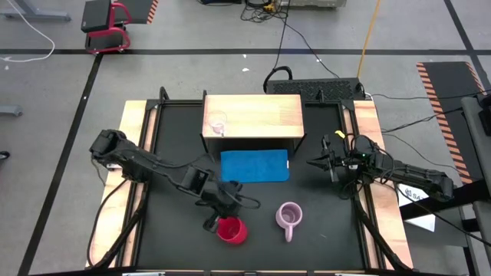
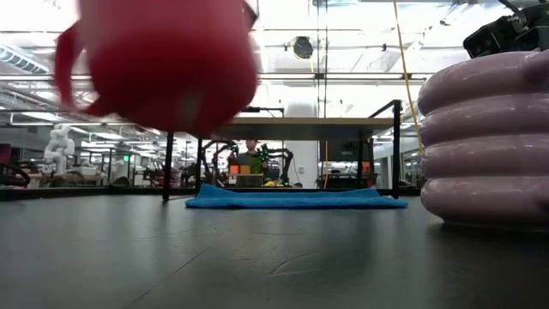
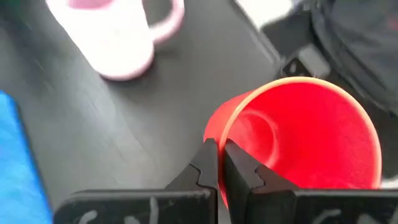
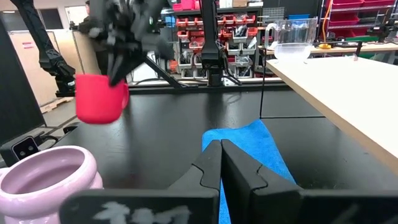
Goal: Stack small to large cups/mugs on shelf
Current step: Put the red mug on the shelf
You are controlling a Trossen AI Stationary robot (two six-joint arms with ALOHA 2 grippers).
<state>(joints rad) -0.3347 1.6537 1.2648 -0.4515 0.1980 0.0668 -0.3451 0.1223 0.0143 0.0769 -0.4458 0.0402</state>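
The red mug (image 1: 231, 229) hangs above the near part of the black table, with my left gripper (image 3: 219, 149) shut on it; the low view shows the red mug (image 2: 163, 69) clear of the surface. The ribbed lilac mug (image 1: 289, 217) stands on its base to the right of it. The small clear glass cup (image 1: 218, 125) stands on the left part of the wooden shelf (image 1: 261, 111). My right gripper (image 1: 313, 162) waits shut and holding nothing beside the right end of the blue mat. My left gripper pinches the red mug's rim (image 3: 213, 132), one finger (image 3: 241, 174) inside the mug and the other outside its wall. The fingers slant down at it from the table's left and far side. The mug hangs below them, lifted clear of the table, mouth roughly upward (image 4: 99, 96).
A flat blue mat (image 1: 255, 165) lies on the table just in front of the shelf. Wooden strips (image 1: 134, 123) run along the table's left and right sides. My right arm (image 1: 406, 178) reaches in from the right edge.
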